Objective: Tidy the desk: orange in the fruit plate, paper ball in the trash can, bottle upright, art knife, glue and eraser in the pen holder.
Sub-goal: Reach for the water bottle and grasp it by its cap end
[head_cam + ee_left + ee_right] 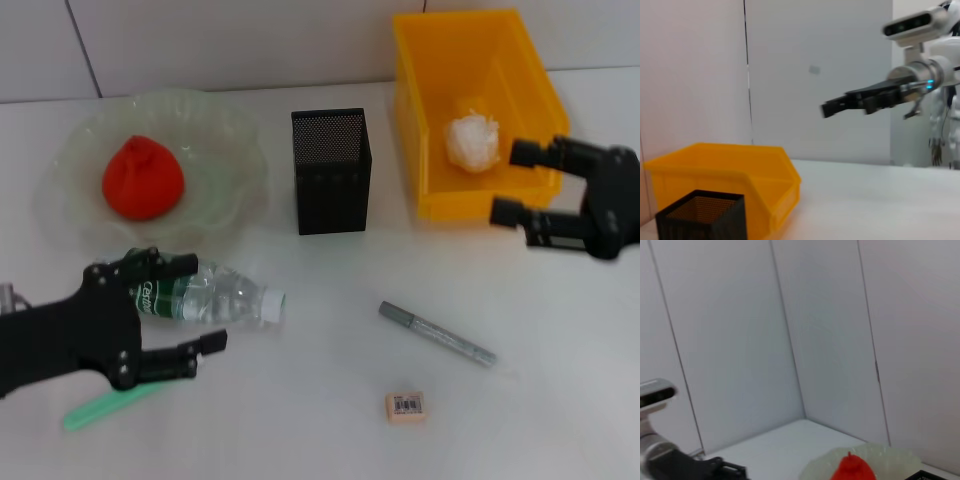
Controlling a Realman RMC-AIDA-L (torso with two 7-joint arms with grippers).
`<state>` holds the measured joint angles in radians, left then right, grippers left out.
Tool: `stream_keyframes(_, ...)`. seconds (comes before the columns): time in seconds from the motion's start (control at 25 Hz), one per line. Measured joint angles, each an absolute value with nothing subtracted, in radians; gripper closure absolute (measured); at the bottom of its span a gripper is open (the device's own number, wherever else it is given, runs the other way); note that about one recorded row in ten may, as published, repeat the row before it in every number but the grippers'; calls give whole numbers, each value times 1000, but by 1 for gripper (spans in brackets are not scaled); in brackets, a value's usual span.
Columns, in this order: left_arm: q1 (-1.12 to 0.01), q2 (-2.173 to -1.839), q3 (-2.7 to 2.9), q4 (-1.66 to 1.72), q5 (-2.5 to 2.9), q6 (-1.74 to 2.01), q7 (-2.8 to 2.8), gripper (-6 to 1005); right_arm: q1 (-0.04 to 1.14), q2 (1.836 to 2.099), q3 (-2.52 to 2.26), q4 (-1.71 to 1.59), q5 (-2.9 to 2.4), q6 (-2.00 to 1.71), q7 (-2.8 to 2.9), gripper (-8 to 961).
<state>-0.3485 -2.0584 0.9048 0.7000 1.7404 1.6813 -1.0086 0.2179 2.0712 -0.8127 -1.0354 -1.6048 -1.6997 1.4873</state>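
Left gripper [190, 308] moved open above the lying water bottle [212, 295]; closing and standing it looked next. Right gripper [518, 182] was moving, open.

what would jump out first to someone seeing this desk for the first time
Probably the bright yellow bin at the far right, with a white paper ball inside and the open right gripper at its front edge. Next, the red-orange fruit in the clear plate at the far left. Nearer the robot, the open left gripper is above a bottle lying on its side.
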Motion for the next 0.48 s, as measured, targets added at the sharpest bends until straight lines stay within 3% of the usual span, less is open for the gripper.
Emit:
stream_keyframes(0.12, -372, -2058, 909, 730, 1760, 1666, -1013, 139, 226, 2038, -754, -833, -1619, -1802, 1317, 113)
stream_keyframes(0.16, -399, -2060, 911, 755, 1788, 1659, -1015, 139, 232, 2007, -750, -720, -1643, -1830, 1232, 113)
stream_keyframes(0.2, -399, -2060, 911, 755, 1788, 1659, -1015, 140, 232, 2007, -750, -720, -1643, -1830, 1232, 113)
stream_keyframes(0.36, -531, -2068, 939, 803, 1941, 1609, -1034, 143, 244, 1967, -745, -568, -1751, -1835, 1135, 113)
stream_keyframes(0.48, -597, -2070, 1003, 830, 2001, 1571, -1050, 147, 239, 1967, -744, -544, -1773, -1835, 1100, 113)
